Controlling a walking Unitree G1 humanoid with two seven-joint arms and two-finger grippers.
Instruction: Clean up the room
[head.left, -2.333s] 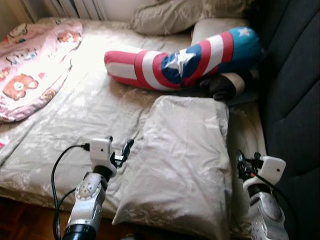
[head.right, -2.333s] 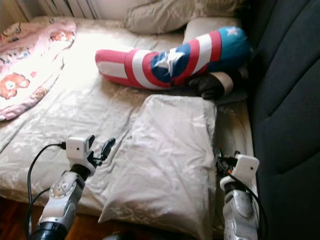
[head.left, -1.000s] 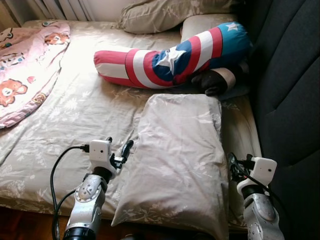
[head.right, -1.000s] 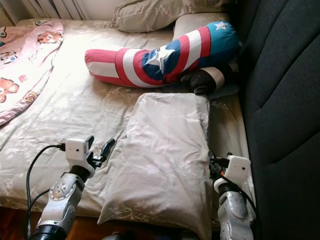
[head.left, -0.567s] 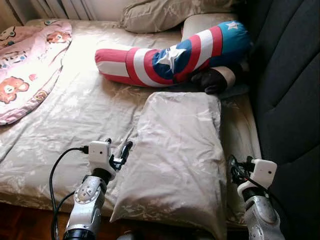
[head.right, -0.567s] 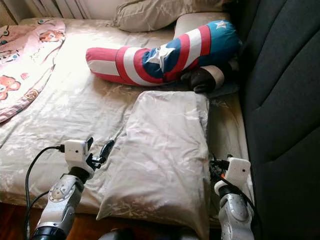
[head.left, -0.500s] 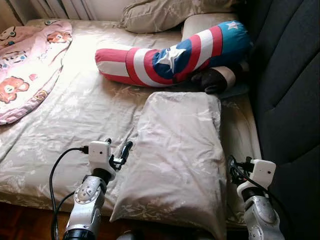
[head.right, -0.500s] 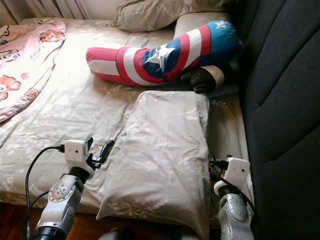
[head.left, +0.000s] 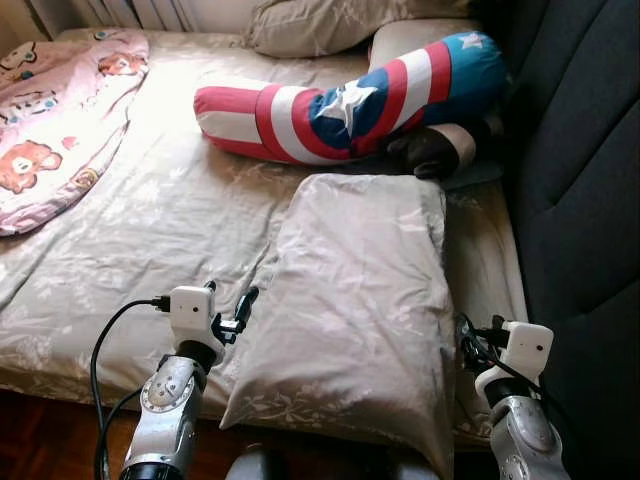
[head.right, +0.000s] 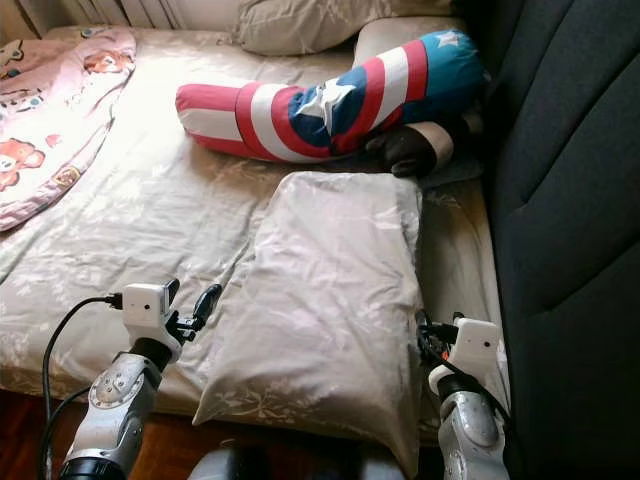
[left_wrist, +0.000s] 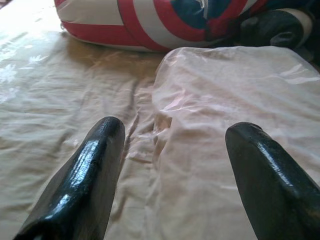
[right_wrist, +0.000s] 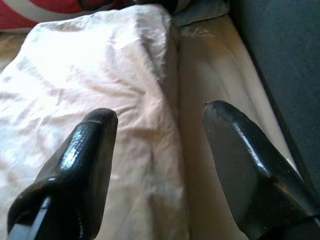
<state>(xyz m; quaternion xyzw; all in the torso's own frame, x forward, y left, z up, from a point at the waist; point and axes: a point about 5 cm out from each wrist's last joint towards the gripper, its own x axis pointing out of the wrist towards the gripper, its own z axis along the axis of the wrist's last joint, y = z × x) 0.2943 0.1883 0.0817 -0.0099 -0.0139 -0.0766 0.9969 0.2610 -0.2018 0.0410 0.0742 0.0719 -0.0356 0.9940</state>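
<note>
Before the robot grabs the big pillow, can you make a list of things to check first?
1. Left gripper fingers open: ok.
2. Right gripper fingers open: ok.
3. Grippers on either side of the pillow: ok, one near each long edge.
4. Fingers touching the pillow yet: cannot tell.
5. Nothing lying on top of the pillow: ok.
6. Striped star bolster apart from the pillow's far end: cannot tell, they sit very close.

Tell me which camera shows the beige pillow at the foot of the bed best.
The left eye view: the whole pillow lies in sight, between both grippers. The right eye view matches it. Each wrist view catches just one edge.
</note>
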